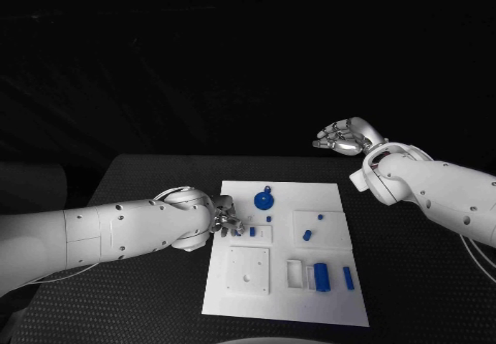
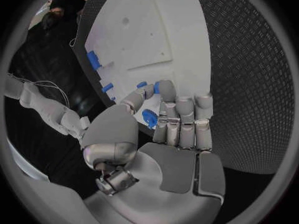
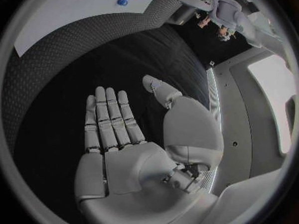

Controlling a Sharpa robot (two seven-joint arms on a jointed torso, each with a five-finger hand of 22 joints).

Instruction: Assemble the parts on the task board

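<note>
- The task board (image 1: 310, 193), a white plate, lies in the middle of the black tabletop (image 1: 413, 279) with its long axis running from 12 to 6 o'clock in the head view.
- Blue parts sit on it: a round part (image 1: 264, 200) near 12 o'clock, a small peg (image 1: 307, 234) at centre right, and long bars (image 1: 322, 276) standing lengthwise toward 5 o'clock.
- The tabletop is dark and finely textured; the room behind it is black.
- The left hand (image 1: 224, 218) hovers at the board's 9 o'clock edge, its fingers (image 2: 181, 119) curled close around a small blue part (image 2: 149, 118) in the left wrist view.
- The right hand (image 1: 346, 136) hovers beyond the board at 1 o'clock, its fingers (image 3: 109, 117) straight and holding nothing.
</note>
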